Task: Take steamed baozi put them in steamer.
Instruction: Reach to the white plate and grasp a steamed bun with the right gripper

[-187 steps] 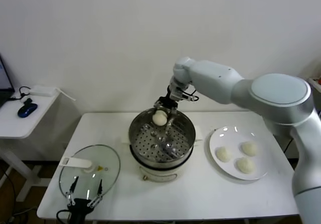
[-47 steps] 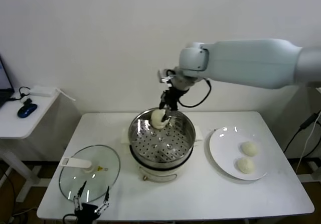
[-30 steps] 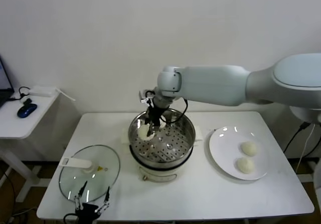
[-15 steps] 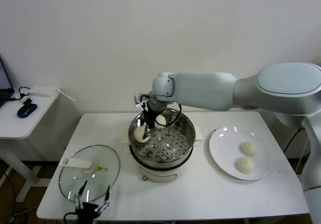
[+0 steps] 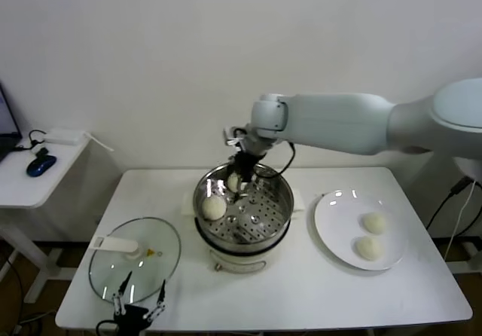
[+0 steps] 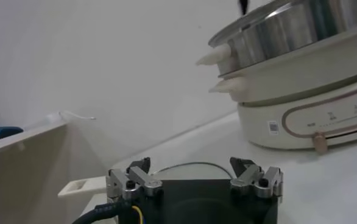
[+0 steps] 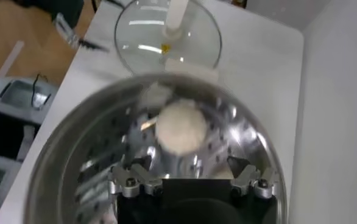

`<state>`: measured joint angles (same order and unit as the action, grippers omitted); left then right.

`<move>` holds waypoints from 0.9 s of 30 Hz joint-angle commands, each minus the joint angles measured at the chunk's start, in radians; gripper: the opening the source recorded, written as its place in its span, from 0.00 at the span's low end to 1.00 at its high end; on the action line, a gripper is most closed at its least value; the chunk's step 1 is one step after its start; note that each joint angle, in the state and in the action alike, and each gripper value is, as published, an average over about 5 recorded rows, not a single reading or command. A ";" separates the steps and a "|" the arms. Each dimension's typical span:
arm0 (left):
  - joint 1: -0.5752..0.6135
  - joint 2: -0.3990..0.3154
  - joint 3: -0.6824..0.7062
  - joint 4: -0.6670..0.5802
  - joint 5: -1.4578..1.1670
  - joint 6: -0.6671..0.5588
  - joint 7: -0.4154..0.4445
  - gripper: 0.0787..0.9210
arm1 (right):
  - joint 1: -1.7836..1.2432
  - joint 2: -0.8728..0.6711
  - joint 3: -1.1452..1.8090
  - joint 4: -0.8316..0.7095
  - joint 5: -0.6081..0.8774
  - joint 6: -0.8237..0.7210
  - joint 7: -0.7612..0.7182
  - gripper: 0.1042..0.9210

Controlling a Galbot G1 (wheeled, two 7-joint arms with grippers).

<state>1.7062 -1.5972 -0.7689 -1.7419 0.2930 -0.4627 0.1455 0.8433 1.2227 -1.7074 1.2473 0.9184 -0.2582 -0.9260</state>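
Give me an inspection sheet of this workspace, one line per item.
Surface: white table, nothing spilled.
Job's things: steamer at table centre; one baozi on its perforated tray, a second partly hidden behind the right arm's wrist; two baozi on the white plate.
Clutter: glass lid lying flat left of the steamer.
Grippers: right pincer open above the tray, holding nothing; left pincer open, low at the table's near-left edge.
Cables: black cable looping at the right wrist.
Surroundings: side table to the left with a blue mouse; plain white wall.
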 commanded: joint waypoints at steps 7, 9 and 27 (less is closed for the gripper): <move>0.003 -0.003 0.000 0.004 0.006 -0.004 -0.002 0.88 | 0.118 -0.418 -0.295 0.141 -0.362 0.258 -0.166 0.88; 0.001 -0.007 0.000 0.006 0.010 -0.004 -0.003 0.88 | 0.092 -0.452 -0.296 0.147 -0.415 0.237 -0.143 0.88; 0.001 -0.020 0.001 0.017 0.026 -0.007 -0.008 0.88 | -0.266 -0.566 -0.070 0.024 -0.600 0.102 -0.037 0.88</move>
<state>1.7059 -1.6090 -0.7674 -1.7285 0.3157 -0.4677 0.1387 0.7548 0.7295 -1.8692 1.3390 0.4274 -0.1378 -0.9839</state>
